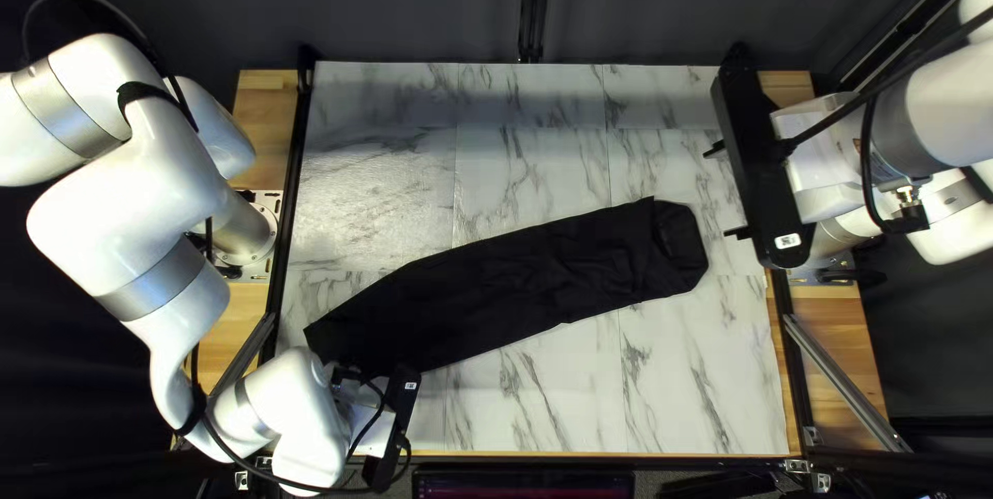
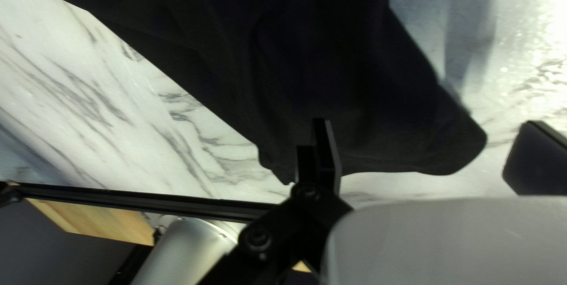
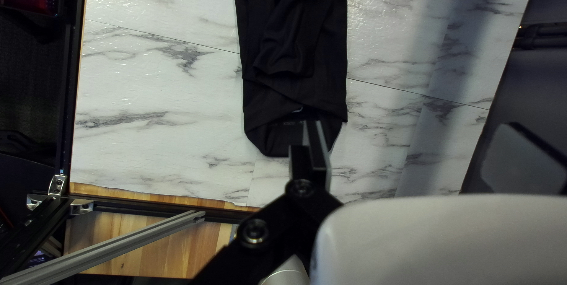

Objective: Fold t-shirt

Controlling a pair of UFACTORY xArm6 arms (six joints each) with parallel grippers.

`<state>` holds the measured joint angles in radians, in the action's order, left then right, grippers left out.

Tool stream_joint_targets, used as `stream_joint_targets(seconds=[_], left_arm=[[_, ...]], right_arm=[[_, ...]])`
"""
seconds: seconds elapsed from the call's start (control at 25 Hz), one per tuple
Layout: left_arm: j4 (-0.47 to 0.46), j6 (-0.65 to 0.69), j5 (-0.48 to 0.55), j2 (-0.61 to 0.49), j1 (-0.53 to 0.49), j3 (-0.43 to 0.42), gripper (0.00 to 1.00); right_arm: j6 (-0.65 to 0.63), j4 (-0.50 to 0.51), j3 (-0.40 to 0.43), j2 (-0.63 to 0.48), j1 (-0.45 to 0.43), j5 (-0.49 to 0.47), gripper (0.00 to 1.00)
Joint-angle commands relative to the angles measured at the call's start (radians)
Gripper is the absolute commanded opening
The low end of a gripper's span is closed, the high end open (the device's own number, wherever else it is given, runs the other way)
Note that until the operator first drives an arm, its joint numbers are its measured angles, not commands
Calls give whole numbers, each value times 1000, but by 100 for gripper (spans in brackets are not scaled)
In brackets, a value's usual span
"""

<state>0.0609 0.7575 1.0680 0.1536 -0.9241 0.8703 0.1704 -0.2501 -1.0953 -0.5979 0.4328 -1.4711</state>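
At the lower edge of the frame in the top left view there is a screen [image 1: 522,485]. Just behind it, at the lower left, is the left gripper [image 1: 399,418], close to the near end of the black t-shirt [image 1: 517,282]. In its wrist view, the left gripper [image 2: 425,122] has its fingers spread, with one over the cloth's end; I cannot tell if it touches. The t-shirt lies as a long narrow strip on the marbled surface [image 1: 703,385], from the lower left to right of the centre, with wrinkles and overlapping layers at its right end. Farther, at the upper right, the right gripper [image 1: 717,194] is also spread, holding nothing, apart from the t-shirt. Behind everything, along the top, hangs a dark curtain [image 1: 662,3].
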Motion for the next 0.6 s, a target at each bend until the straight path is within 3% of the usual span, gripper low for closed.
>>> stream_joint_targets(seconds=[0.04, 0.28, 0.32, 0.36, 0.4, 0.6], left_arm=[[-21, 40, -41, 10, -12, -18, 100], [-37, 95, -52, -21, -22, -64, 100], [-40, 97, -61, -27, -18, -74, 86], [-43, 95, -74, -31, -15, -84, 63], [-44, 93, -80, -31, -13, -88, 0], [-64, 45, -168, -49, 12, -145, 0]], right_arm=[[0, 0, 0, 0, 0, 0, 100], [0, 0, 0, 0, 0, 0, 100], [0, 0, 0, 0, 0, 0, 100], [0, 0, 0, 0, 0, 0, 100], [0, 0, 0, 0, 0, 0, 100], [0, 0, 0, 0, 0, 0, 100]])
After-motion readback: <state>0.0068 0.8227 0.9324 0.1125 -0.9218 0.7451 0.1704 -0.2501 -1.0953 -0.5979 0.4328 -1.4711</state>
